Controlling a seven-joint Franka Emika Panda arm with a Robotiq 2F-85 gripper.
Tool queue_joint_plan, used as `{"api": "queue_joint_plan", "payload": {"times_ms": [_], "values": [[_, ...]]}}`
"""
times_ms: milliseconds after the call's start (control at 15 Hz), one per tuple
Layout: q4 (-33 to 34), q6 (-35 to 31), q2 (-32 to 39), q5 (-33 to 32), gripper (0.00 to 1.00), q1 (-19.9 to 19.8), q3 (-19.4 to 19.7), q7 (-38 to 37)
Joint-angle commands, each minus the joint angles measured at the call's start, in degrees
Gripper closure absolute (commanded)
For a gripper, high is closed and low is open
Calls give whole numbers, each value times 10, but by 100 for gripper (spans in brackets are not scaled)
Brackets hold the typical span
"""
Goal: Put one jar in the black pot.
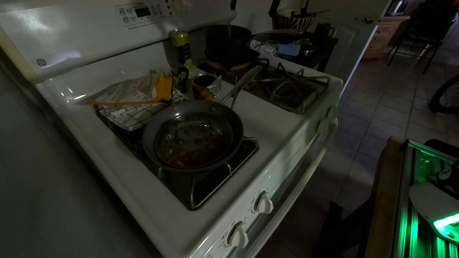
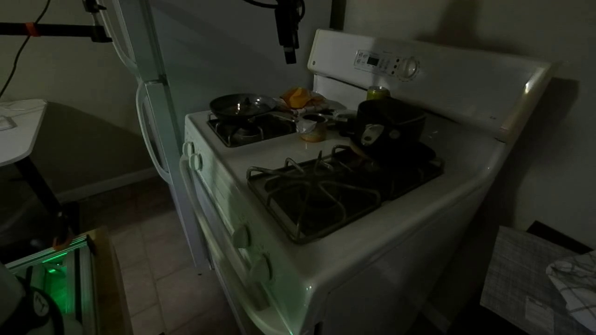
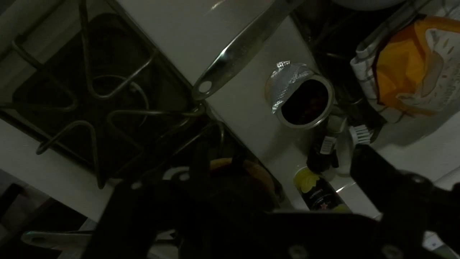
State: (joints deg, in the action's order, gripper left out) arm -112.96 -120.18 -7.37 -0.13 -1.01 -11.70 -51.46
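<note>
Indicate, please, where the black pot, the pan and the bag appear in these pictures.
Black pot (image 1: 227, 48): in an exterior view, on its outer wall.
Pan (image 1: 160, 120): in an exterior view, on its inner wall.
Bag (image 3: 400, 59): in the wrist view, on its orange part.

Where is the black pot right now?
The black pot stands at the back of the stove; in an exterior view it is just right of the tall yellow-and-black canister.

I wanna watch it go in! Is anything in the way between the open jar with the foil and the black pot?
Nothing I can see: white stovetop lies between the open jar and the black pot. The pan handle and the dark bottle sit off to the sides. It should just need lifting up and in.
</note>
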Motion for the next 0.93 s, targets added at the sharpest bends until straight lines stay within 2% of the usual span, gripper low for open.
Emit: {"api": "queue_joint_plan", "payload": {"times_ms": [0, 200, 400, 733, 867], "values": [[56, -12, 72, -19, 0, 18, 10, -55], [154, -2, 174, -63, 0, 33, 18, -61], [257, 13, 264, -108, 0, 70, 47, -74], [419, 32, 416, -97, 0, 136, 94, -84], [478, 56, 463, -84, 0, 151, 110, -98]]}}
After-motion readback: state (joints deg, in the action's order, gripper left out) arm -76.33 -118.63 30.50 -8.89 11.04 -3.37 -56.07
